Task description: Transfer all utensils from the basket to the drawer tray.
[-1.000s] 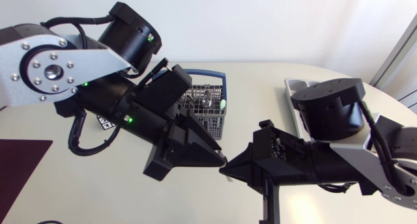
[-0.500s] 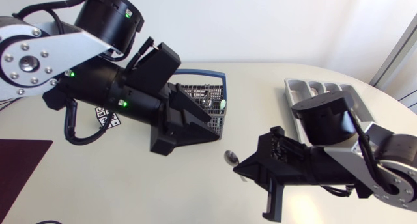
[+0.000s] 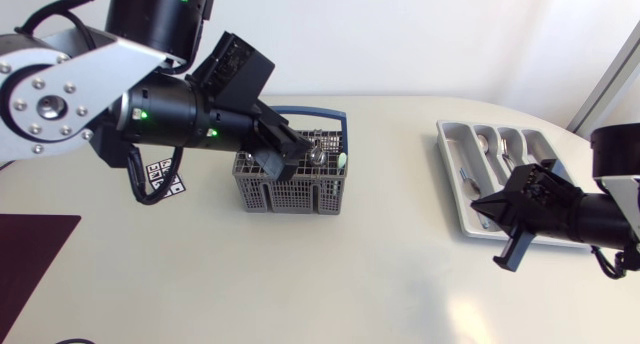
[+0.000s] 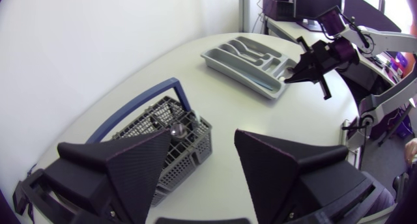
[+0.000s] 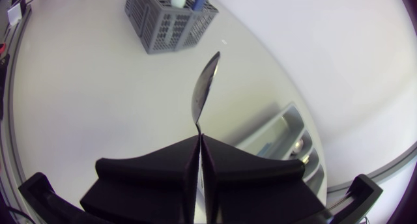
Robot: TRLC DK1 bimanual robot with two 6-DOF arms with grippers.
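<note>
The grey mesh basket with a blue handle stands left of the table's middle and holds several utensils. My left gripper hovers just above it, open and empty; its wrist view shows the basket and a spoon bowl below the wide-apart fingers. The grey drawer tray lies at the right with spoons in its slots. My right gripper is over the tray's near side, shut on a spoon that sticks out ahead of it.
A small black-and-white marker tag lies left of the basket. A dark maroon mat covers the near left corner. Bare tabletop separates basket and tray.
The grippers met at mid-table a second ago. My left gripper has opened and drawn back over the basket. My right arm has swung right to the tray with the spoon.
</note>
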